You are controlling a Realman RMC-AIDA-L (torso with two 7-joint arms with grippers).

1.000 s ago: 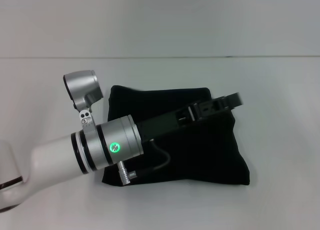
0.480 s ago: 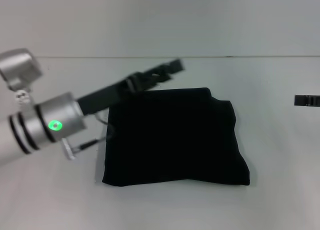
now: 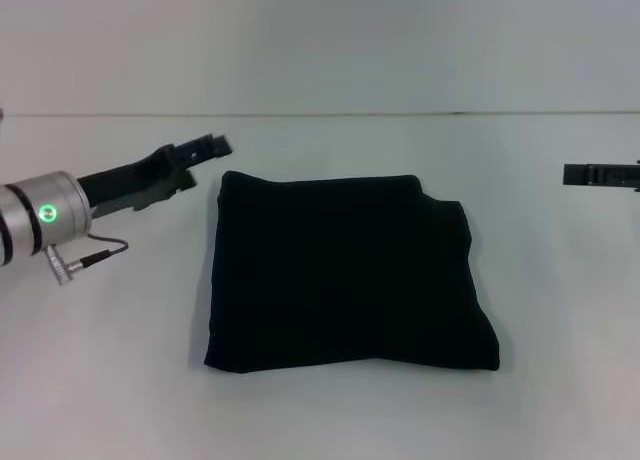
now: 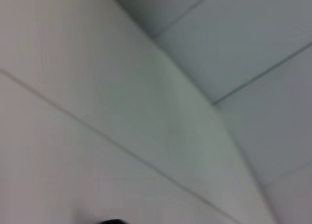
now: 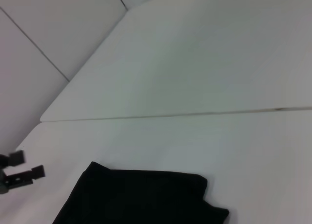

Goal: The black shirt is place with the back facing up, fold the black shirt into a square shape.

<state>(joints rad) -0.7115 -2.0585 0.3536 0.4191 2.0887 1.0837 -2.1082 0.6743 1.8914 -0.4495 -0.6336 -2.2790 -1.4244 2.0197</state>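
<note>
Jaws of left gripper (image 3: 205, 145) fully open, empty; right gripper's (image 3: 585, 175) unclear. Black shirt (image 3: 345, 275) lies folded roughly square on white table (image 3: 320, 410).

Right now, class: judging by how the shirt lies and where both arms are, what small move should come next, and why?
Probably bring the left claw to the shirt's back left corner. The black shirt lies folded, roughly square, and the left claw and right claw hang off it at either side.
</note>
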